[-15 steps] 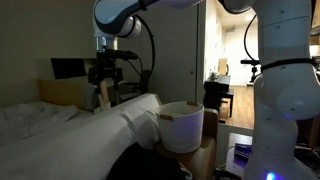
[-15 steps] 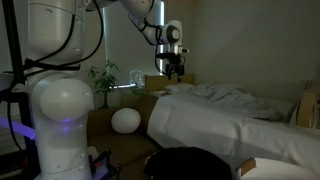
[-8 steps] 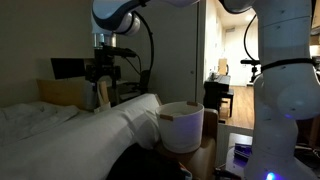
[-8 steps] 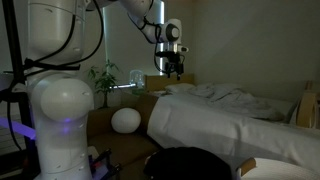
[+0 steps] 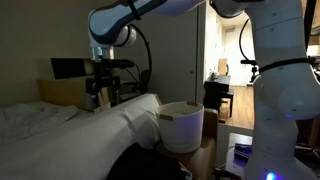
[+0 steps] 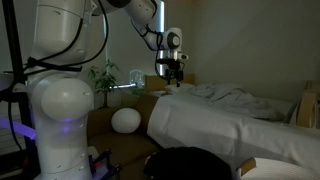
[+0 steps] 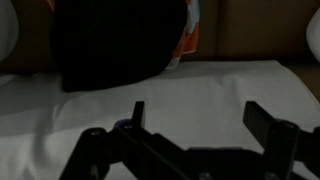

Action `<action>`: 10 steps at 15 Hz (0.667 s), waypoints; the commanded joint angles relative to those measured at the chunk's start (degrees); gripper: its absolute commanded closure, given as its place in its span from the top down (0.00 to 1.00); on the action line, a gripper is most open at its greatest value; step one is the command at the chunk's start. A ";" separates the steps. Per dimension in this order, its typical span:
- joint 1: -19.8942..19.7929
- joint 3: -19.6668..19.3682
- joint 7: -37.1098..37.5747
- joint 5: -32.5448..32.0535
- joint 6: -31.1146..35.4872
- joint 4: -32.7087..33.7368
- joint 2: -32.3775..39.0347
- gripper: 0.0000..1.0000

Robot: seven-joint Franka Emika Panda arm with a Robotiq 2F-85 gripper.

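My gripper (image 5: 103,92) hangs above the far end of a bed with white bedding (image 5: 60,125), and it also shows in an exterior view (image 6: 172,72). In the wrist view the two fingers (image 7: 200,115) stand wide apart with nothing between them, over a white sheet (image 7: 200,85). A large black object (image 7: 115,40) lies on the sheet just ahead of the fingers, with an orange and white item (image 7: 192,30) behind it.
A white cylindrical bin (image 5: 181,126) stands beside the bed. A white round object (image 6: 125,120) lies on a brown couch near a potted plant (image 6: 105,78). A dark monitor (image 5: 68,68) stands behind the bed. An open doorway (image 5: 228,70) shows a chair.
The gripper has moved a little lower; the arm's wrist has turned slightly. Nothing was taken hold of.
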 commanded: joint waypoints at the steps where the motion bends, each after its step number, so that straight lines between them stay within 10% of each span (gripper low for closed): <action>1: -0.52 -1.12 1.65 0.92 2.39 -0.95 3.29 1.00; 10: -4.82 -3.73 -3.26 8.71 16.87 -3.88 16.40 1.00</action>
